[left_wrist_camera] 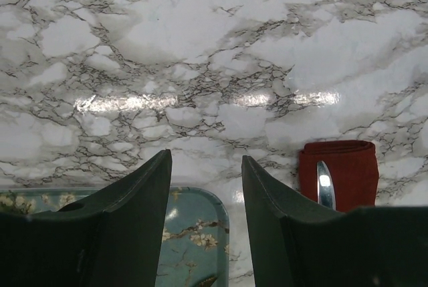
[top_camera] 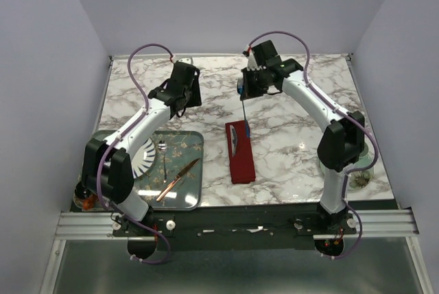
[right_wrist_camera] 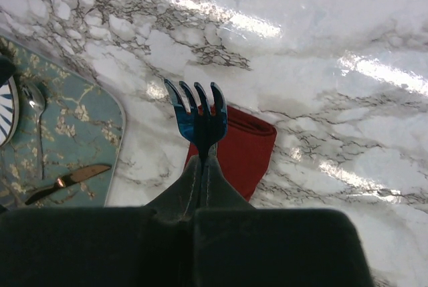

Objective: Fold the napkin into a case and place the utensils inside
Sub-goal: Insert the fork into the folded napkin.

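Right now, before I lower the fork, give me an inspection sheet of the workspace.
Surface: glossy white marble-patterned tabletop.
Job's things: dark red folded cloth case mid-table, pale silvery utensil showing at its far end; blue metal fork held near that end.
Clutter: teal floral tray holding copper-coloured knife, small silver spoon, striped plate.
Grippers: left gripper open, empty; right gripper shut on the fork.
Cables: purple cables, one looped above each gripper.
Surroundings: plain pale walls.
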Controlling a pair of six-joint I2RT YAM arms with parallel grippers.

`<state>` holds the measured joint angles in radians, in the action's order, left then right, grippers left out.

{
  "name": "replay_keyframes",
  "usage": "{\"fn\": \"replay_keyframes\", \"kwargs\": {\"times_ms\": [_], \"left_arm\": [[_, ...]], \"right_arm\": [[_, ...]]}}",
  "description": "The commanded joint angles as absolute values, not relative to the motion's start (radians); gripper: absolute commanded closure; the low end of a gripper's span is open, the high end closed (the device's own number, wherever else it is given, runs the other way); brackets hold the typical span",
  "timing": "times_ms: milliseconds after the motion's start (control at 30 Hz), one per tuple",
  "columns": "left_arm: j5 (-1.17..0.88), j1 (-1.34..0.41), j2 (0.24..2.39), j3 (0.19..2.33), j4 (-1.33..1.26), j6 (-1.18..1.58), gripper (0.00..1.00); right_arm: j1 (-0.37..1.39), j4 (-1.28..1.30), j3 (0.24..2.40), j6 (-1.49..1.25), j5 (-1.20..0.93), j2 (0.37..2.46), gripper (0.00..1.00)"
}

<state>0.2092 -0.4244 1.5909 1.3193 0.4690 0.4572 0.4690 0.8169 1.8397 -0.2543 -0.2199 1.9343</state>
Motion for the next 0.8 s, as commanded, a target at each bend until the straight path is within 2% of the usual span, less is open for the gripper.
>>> {"fn": "replay_keyframes", "kwargs": {"times_ms": [0, 400, 767], "left_arm": [[0.212, -0.413, 1.536, 1.293, 0.453, 0.471, 0.43], [0.209, -0.394, 1.502, 1.272, 0.462, 0.469, 0.43], [0.209, -0.373, 1.477, 1.236, 0.468, 0.463, 0.43]], "right_arm": [[0.512, 0.79, 1.894, -0.305, -0.118, 2.003, 0.99], [0.531, 0.744, 1.894, -0.357, -0.092, 2.1, 0.99], [0.534, 0.687, 1.829, -0.364, -0.089, 2.108, 0.99]]}}
